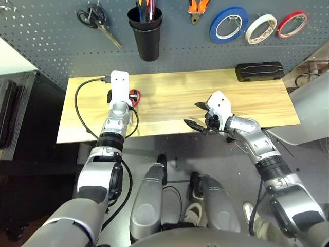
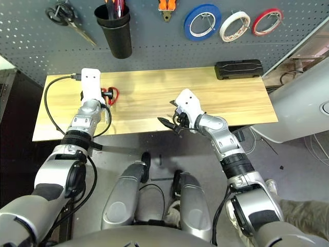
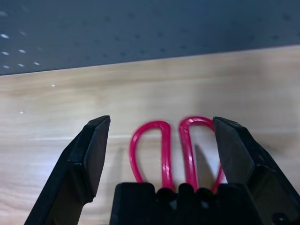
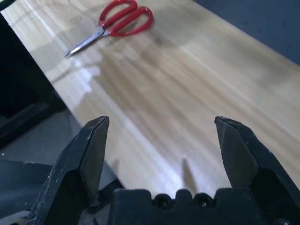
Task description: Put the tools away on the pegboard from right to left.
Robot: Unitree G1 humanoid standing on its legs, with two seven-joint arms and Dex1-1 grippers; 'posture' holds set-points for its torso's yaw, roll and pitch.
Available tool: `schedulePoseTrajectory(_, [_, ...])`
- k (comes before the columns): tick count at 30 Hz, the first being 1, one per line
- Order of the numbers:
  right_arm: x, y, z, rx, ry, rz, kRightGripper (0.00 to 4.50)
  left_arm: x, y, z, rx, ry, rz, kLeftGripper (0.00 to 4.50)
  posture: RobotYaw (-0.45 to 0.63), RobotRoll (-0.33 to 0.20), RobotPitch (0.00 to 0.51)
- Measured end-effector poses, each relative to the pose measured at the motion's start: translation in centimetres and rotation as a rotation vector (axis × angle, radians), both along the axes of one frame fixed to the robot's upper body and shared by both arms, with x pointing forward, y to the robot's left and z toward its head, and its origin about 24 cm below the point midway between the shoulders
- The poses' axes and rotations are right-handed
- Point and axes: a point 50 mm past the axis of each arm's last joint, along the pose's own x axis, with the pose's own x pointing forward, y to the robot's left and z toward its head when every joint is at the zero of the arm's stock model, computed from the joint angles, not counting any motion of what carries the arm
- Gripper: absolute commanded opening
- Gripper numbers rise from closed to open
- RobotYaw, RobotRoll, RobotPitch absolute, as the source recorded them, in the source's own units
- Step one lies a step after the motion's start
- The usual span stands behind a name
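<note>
I had the left gripper (image 3: pixel 161 140) released, reaching level over the red-handled steel scissors (image 3: pixel 176 145) on the pale wooden bench (image 1: pixel 169 92). The right gripper (image 4: pixel 161 126) hung released near the bench's front edge.

The red-handled scissors (image 1: pixel 134 96) sit mostly behind the left gripper (image 3: pixel 161 136) in the head views — only a sliver of red loop peeks out. In the left wrist view their blades are hidden below the jaws. The pliers (image 1: pixel 197 8) and the cup's contents (image 1: pixel 145 9) are cut off by the top edge.
</note>
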Motion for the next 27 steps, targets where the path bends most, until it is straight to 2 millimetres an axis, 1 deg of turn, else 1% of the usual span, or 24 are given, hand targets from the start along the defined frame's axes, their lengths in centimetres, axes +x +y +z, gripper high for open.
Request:
schedulePoseTrajectory(4, [0.0, 0.0, 0.0, 0.0, -0.001, -0.004, 4.5, 0.0, 0.0, -0.5, -0.007, 0.008, 0.023, 4.47, 0.14, 0.0, 0.304])
schedulePoseTrajectory(8, [0.1, -0.1, 0.0, 0.001, -0.004, -0.01, 4.5, 0.2, -0.1, -0.1, -0.009, -0.004, 0.042, 4.47, 0.14, 0.0, 0.304])
schedulePoseTrajectory(16, [0.4, 0.0, 0.2, 0.001, -0.019, -0.008, 4.5, -0.1, 1.3, -0.7, -0.005, 0.015, 0.107, 4.47, 0.15, 0.0, 0.3])
schedulePoseTrajectory(19, [0.4, -0.1, 0.0, 0.0, -0.013, -0.011, 4.5, -0.1, 1.5, -0.5, -0.008, 0.004, 0.12, 4.47, 0.15, 0.0, 0.299])
schedulePoseTrajectory(24, [0.7, 0.0, 0.7, 0.0, -0.036, -0.005, 4.5, 0.0, 1.6, -0.3, -0.006, -0.007, 0.134, 4.47, 0.15, 0.0, 0.299])
schedulePoseTrajectory(27, [0.8, 0.1, 0.7, 0.001, -0.042, -0.002, 4.5, -0.1, 2.1, -0.2, 0.002, -0.011, 0.157, 4.47, 0.15, 0.0, 0.299])
